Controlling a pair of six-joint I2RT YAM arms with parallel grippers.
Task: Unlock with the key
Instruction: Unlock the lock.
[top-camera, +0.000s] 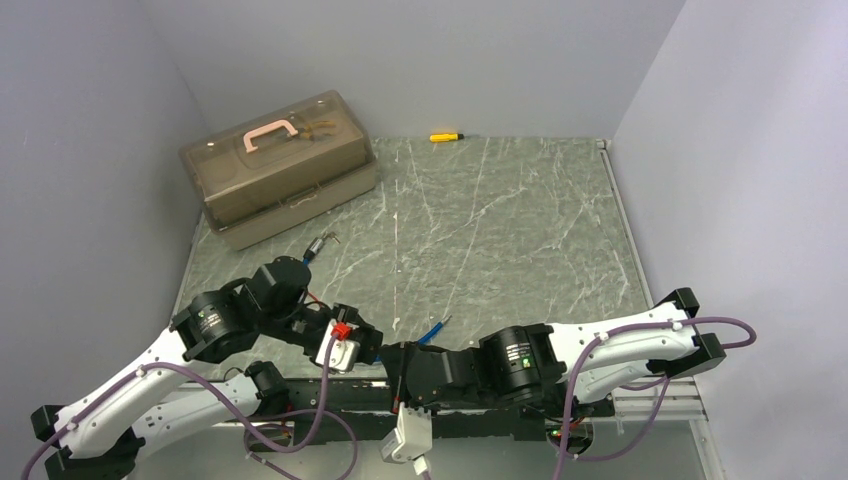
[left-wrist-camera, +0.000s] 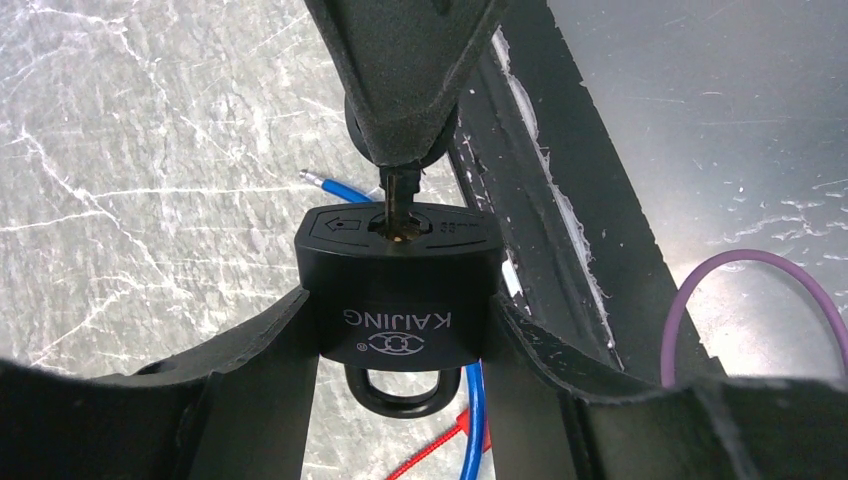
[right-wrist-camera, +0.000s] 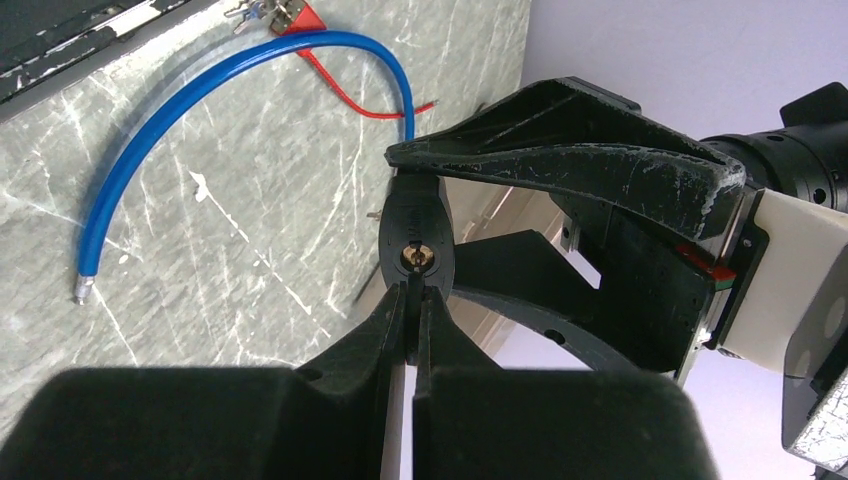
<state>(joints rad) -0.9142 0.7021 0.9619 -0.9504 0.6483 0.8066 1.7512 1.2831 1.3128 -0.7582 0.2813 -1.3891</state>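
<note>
A black padlock marked KAIJING sits between my left gripper's two fingers, which are shut on its sides, with the shackle pointing back toward the wrist. The key stands in the keyhole on the lock's bottom face. My right gripper is shut on the key's head, its fingertips right against the lock. From the right wrist the padlock shows end-on, with the brass keyhole just above my pinched jaws. In the top view both grippers meet at the near edge, left gripper and right gripper.
A blue cable and a red tie lie on the marble-patterned table under the grippers. The black rail marks the table's near edge. A brown translucent toolbox stands at the back left, a yellow screwdriver by the back wall.
</note>
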